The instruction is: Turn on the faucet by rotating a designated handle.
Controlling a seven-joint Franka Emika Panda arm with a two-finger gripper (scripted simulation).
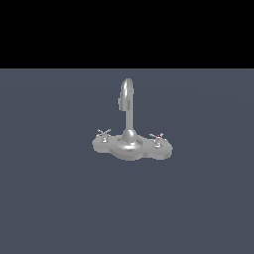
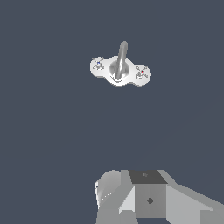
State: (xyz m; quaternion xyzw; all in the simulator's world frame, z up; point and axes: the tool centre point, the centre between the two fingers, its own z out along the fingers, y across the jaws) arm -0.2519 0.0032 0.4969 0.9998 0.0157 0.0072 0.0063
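The shiny silver faucet (image 1: 130, 144) stands on the dark grey floor in the middle of the exterior view. Its arched gooseneck spout (image 1: 127, 96) rises from a domed centre on a flat lobed base. One small cross-shaped handle (image 1: 103, 133) sits on the exterior view's left and one with a red dot (image 1: 157, 136) on its right. The wrist view shows the faucet (image 2: 118, 72) from above and far off, with a blue-dotted handle (image 2: 98, 64) and the red-dotted handle (image 2: 142, 72). The gripper shows only in the wrist view, and the arm is absent from the exterior view.
A grey blocky part of the robot (image 2: 148, 197) fills the lower edge of the wrist view. The floor (image 1: 59, 198) is a flat dark grey plane around the faucet, with a black band above it.
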